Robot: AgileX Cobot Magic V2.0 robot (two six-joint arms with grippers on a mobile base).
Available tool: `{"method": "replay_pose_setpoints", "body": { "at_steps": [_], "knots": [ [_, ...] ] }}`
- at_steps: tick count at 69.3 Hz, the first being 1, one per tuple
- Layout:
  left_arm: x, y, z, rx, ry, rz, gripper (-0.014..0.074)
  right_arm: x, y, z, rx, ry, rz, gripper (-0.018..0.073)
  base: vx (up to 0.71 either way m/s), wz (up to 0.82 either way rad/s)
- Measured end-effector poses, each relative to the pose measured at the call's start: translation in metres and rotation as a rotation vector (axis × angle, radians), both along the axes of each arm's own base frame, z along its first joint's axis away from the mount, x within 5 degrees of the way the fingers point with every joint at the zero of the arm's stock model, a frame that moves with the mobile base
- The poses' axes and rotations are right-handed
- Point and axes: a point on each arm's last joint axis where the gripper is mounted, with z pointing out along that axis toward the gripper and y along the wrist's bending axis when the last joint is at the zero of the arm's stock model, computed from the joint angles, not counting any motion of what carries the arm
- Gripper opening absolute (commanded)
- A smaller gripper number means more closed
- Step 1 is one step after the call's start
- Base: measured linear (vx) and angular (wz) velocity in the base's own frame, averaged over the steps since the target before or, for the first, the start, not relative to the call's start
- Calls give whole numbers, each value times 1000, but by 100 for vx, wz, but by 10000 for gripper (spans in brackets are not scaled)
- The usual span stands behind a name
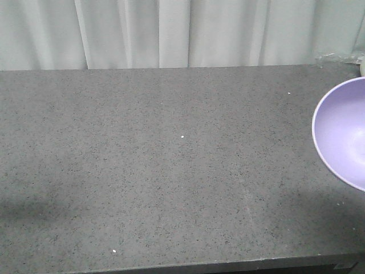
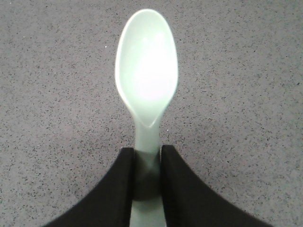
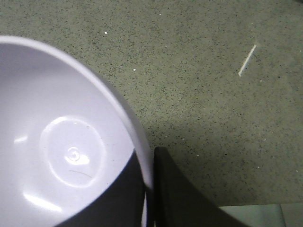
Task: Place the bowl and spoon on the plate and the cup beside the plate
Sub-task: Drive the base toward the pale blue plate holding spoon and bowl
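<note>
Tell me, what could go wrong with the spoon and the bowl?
The left gripper pinches the spoon only by its thin handle, so it might twist or slip out. The right gripper holds the bowl by one spot on its rim, so it might tilt or drop onto the table.
</note>
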Motion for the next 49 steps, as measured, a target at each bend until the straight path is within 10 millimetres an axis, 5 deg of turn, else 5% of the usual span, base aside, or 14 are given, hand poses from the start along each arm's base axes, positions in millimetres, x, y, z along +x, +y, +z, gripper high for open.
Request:
{"method": "replay_pose_setpoints", "body": {
  "at_steps": [49],
  "knots": [
    [0, 0, 0, 0, 0, 0, -6, 0, 0, 0, 0, 0, 0, -6, -5, -32]
  ]
}}
